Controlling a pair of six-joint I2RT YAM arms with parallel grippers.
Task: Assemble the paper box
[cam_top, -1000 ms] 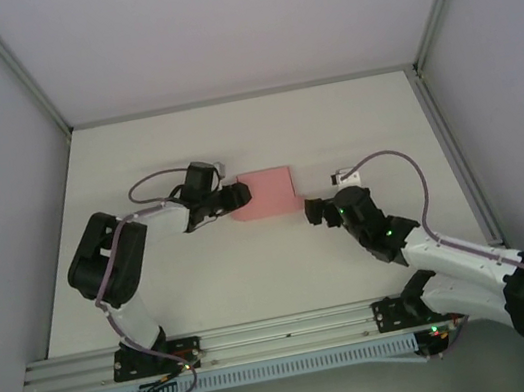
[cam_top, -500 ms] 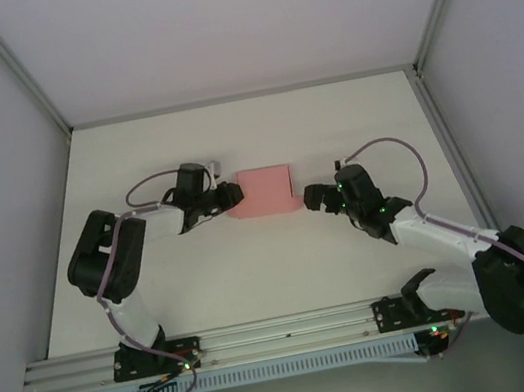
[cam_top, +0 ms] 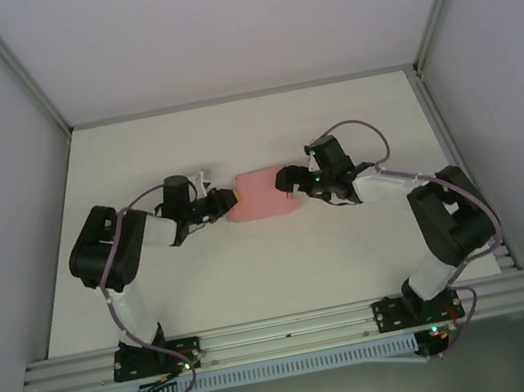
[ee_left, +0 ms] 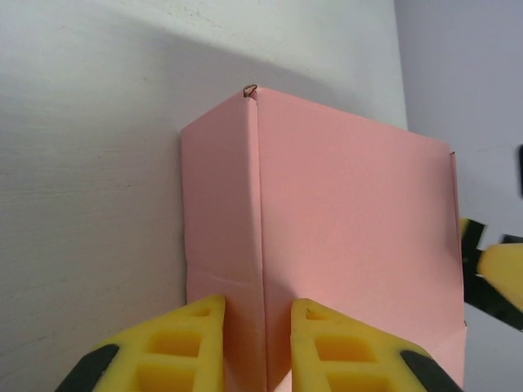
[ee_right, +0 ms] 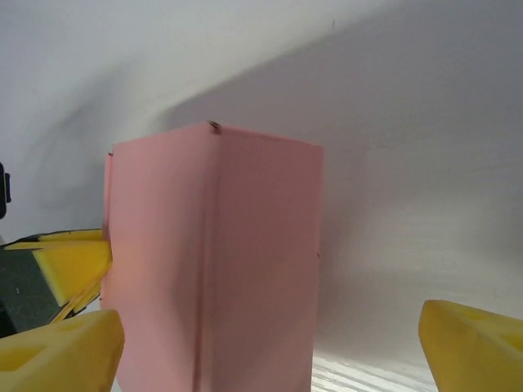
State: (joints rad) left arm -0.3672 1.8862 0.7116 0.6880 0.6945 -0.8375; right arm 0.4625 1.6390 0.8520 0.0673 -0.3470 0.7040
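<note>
The pink paper box (cam_top: 260,196) rests on the white table between the two arms, folded into a small block. My left gripper (cam_top: 229,200) is at its left end. In the left wrist view the yellow fingers (ee_left: 189,343) pinch a folded corner of the box (ee_left: 351,220), so the gripper (ee_left: 258,314) is shut on it. My right gripper (cam_top: 286,180) is at the box's right end. In the right wrist view its fingers (ee_right: 474,347) stand wide open, with the box (ee_right: 245,261) between them nearer the left finger.
White table (cam_top: 255,268) inside pale walls with a metal frame (cam_top: 433,13). A rail (cam_top: 286,332) runs along the near edge by the arm bases. The left arm's yellow finger (ee_right: 73,260) shows beyond the box in the right wrist view.
The right arm has swung up and left from the near right, bringing its open gripper to the box's right end. The left gripper has stayed on the box's left end, closing on it.
</note>
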